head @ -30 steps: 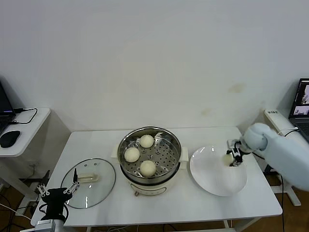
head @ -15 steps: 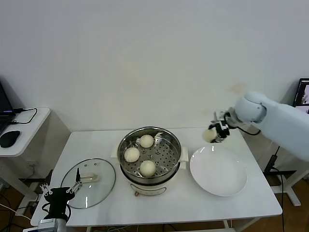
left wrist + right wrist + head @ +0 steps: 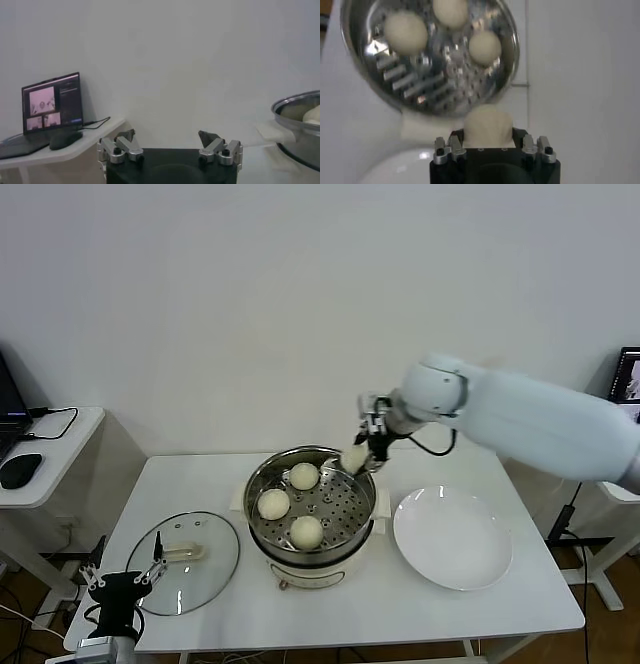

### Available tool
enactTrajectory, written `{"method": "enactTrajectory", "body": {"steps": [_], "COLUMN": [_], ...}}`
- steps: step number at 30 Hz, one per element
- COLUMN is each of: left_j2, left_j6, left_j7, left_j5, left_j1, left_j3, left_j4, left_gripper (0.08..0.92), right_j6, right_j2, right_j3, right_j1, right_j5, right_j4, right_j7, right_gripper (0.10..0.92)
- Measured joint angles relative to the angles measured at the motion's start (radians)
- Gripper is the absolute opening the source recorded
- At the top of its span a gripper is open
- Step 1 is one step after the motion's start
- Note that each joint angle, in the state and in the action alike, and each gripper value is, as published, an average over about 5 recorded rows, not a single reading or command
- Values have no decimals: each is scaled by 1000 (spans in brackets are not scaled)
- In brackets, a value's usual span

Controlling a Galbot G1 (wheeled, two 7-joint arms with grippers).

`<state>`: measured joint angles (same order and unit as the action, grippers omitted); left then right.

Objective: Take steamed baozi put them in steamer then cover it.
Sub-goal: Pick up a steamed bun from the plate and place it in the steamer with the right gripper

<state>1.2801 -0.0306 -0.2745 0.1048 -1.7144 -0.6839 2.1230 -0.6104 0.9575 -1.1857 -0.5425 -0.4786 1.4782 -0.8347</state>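
Observation:
The shiny steel steamer [image 3: 262, 520] stands mid-table with three baozi on its holed tray: one at the back [image 3: 304, 476], one at the left [image 3: 273, 503], one at the front [image 3: 306, 531]. My right gripper [image 3: 360, 452] hovers over the steamer's back right rim, shut on a fourth baozi [image 3: 354, 458]. In the right wrist view that baozi [image 3: 488, 126] fills the jaws above the steamer [image 3: 420, 90]. My left gripper [image 3: 125, 582] is parked well above the table's front left, open and empty [image 3: 166, 141]. The glass lid [image 3: 184, 562] lies flat left of the steamer.
An empty white plate [image 3: 452, 538] lies right of the steamer. A side table with a laptop and mouse [image 3: 20, 470] stands at far left. A second laptop [image 3: 628, 376] shows at the right edge. The white wall is behind the table.
My right gripper lifted the baozi off the plate and carried it left to the steamer's back right rim. The plate is now bare. The left arm stayed put.

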Motion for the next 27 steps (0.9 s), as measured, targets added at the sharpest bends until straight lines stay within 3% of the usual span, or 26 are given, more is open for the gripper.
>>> {"method": "enactTrajectory", "body": {"steps": [10, 21, 27], "left_j2": [5, 3, 4], "left_j6": [-1, -5, -5], "left_j7": [-1, -2, -2], "left_j5": [3, 4, 4], "left_j1": [2, 3, 5], "left_j3": [1, 1, 4], "left_j4": [-1, -7, -9], "left_gripper": [823, 823, 823], "right_j6": [-71, -99, -106], "right_j2": [118, 149, 149], "right_j3": [-44, -61, -58], "right_j1": [45, 95, 102], "right_j5": [-54, -34, -26], "right_j4": [-46, -75, -71], "right_j7": [57, 71, 74], "right_gripper": [602, 608, 716]}}
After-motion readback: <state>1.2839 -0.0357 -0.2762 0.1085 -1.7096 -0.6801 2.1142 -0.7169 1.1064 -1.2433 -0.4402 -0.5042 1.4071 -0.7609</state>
